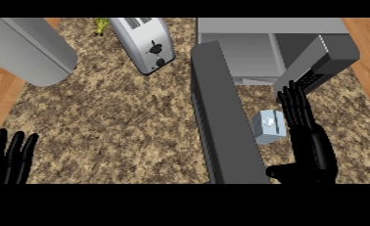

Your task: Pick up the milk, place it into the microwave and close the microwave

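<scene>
The milk (269, 126) is a small pale blue-grey carton standing on the speckled counter, just in front of the microwave. The microwave (274, 49) sits at the back right with its cavity showing, and its dark door (220, 117) swings out toward me, left of the carton. My right hand (307, 137) is open with straight fingers pointing away from me, right beside the carton's right side; its thumb sticks out low to the left. My left hand (16, 156) rests open at the lower left edge, fingers up.
A silver toaster (147, 44) lies at an angle at the back centre. A large grey cylinder (33, 51) fills the back left corner. A small yellow-green object (102, 25) sits by the toaster. Bare wood shows along the left and right edges.
</scene>
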Controlling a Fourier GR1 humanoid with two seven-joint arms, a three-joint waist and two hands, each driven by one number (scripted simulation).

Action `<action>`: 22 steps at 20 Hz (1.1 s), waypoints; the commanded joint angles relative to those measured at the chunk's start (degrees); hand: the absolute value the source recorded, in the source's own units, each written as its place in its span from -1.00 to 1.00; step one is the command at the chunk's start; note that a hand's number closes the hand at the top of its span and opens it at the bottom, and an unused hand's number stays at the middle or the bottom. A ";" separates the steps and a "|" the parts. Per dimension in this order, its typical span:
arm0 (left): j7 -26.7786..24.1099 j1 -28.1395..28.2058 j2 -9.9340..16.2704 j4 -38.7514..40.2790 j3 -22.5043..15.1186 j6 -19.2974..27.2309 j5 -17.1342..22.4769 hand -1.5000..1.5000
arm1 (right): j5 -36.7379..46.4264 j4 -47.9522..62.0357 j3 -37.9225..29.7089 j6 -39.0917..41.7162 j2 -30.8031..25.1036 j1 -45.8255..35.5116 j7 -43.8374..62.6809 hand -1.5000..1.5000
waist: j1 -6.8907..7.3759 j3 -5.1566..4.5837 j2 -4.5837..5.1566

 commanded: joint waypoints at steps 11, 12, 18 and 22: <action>1.07 1.37 -0.80 -0.93 1.77 -2.14 1.57 -1.00 | 1.40 14.99 -4.71 5.04 -1.97 -2.10 -11.91 -1.00 | -0.02 0.08 0.11; -1.21 1.83 -0.81 -0.07 -4.07 -0.20 -1.76 -1.00 | -1.14 22.81 -8.19 9.92 -5.59 -4.60 -16.84 -1.00 | 0.17 0.12 0.17; -2.08 5.31 -0.84 -1.49 -2.09 -1.78 -0.77 -1.00 | 3.88 27.31 -6.15 6.73 -2.36 -5.94 -21.78 -1.00 | 0.14 0.09 0.12; 2.37 2.35 0.60 -3.52 2.43 -2.27 3.27 -1.00 | 4.76 34.34 -8.00 4.64 -1.59 -10.79 -23.88 -1.00 | 0.14 0.09 0.14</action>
